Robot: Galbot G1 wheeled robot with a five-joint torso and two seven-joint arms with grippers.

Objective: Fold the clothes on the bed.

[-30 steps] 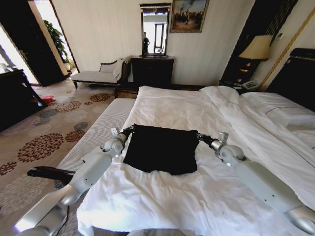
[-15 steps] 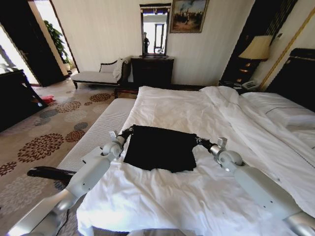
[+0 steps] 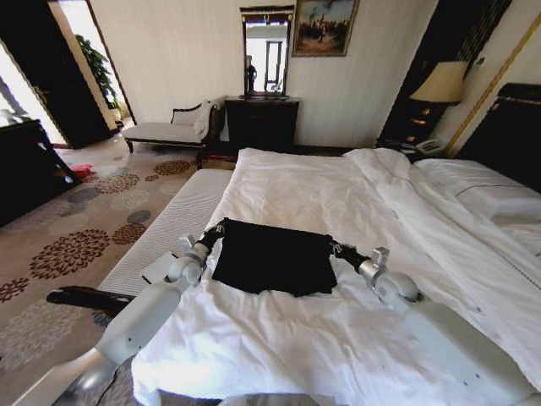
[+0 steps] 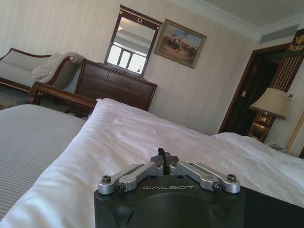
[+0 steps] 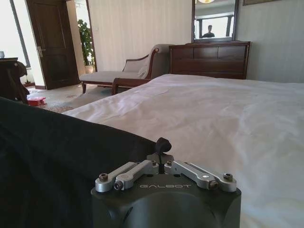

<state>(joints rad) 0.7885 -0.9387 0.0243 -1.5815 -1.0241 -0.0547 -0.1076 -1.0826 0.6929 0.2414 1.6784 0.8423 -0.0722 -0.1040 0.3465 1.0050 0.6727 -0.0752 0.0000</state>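
Note:
The clothes (image 3: pixel 275 255), a black T-shirt, lie near the front of the white bed (image 3: pixel 338 186). My left gripper (image 3: pixel 221 227) is shut on the shirt's far left corner. My right gripper (image 3: pixel 334 247) is shut on its far right corner. The far edge is stretched between them, held slightly above the duvet. In the left wrist view the gripper (image 4: pixel 162 153) has its fingers pressed together, and black cloth (image 4: pixel 278 209) shows beside it. In the right wrist view the gripper (image 5: pixel 163 144) is pinched shut, with the dark shirt (image 5: pixel 57 161) spreading out to one side.
A narrow white-cushioned bench (image 3: pixel 169 224) runs along the bed's left side. Behind it stand a chaise (image 3: pixel 169 128) and a dark dresser (image 3: pixel 260 123) with a mirror. Pillows (image 3: pixel 499 199) and a lamp (image 3: pixel 441 83) are at the far right. Patterned carpet lies to the left.
Both grippers have drawn back toward me, bringing the shirt's far edge with them. The shirt now looks shorter front to back.

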